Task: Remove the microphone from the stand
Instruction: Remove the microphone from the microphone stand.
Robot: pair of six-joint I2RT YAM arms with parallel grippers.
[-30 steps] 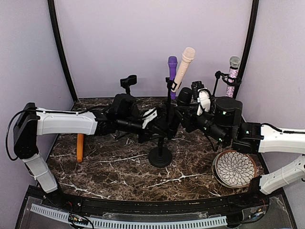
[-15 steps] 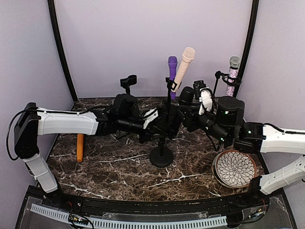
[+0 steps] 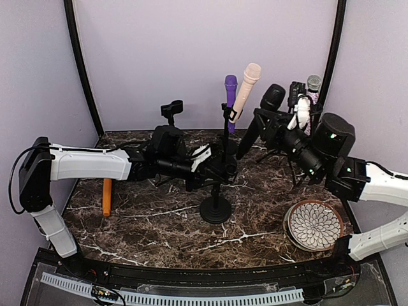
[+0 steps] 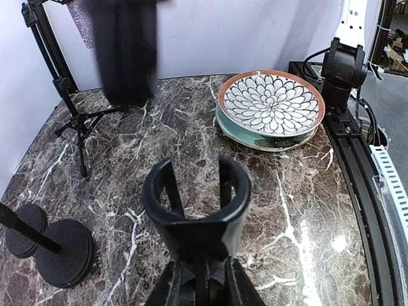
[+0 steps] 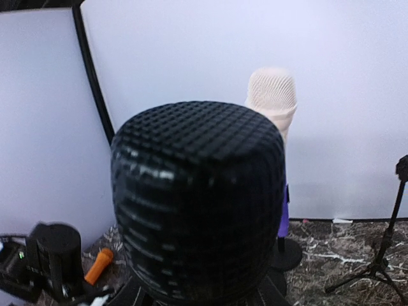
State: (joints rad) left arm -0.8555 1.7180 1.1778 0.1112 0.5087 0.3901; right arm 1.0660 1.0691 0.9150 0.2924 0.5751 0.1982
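Note:
The black microphone is clear of its stand, held up in the air and tilted, in my shut right gripper. Its mesh head fills the right wrist view, and it shows blurred at the top of the left wrist view. The black stand is upright at the table's middle. Its ring clip is empty. My left gripper is shut on the stand just below the clip, with its fingers on either side of the stem.
A purple microphone and a beige one stand in holders behind. A glittery microphone is on a tripod at the back right. An empty stand is at the back left. An orange microphone lies at left. Stacked plates are at the front right.
My right gripper has lifted the black microphone up and to the right, out of the clip. The left gripper has stayed on the stand.

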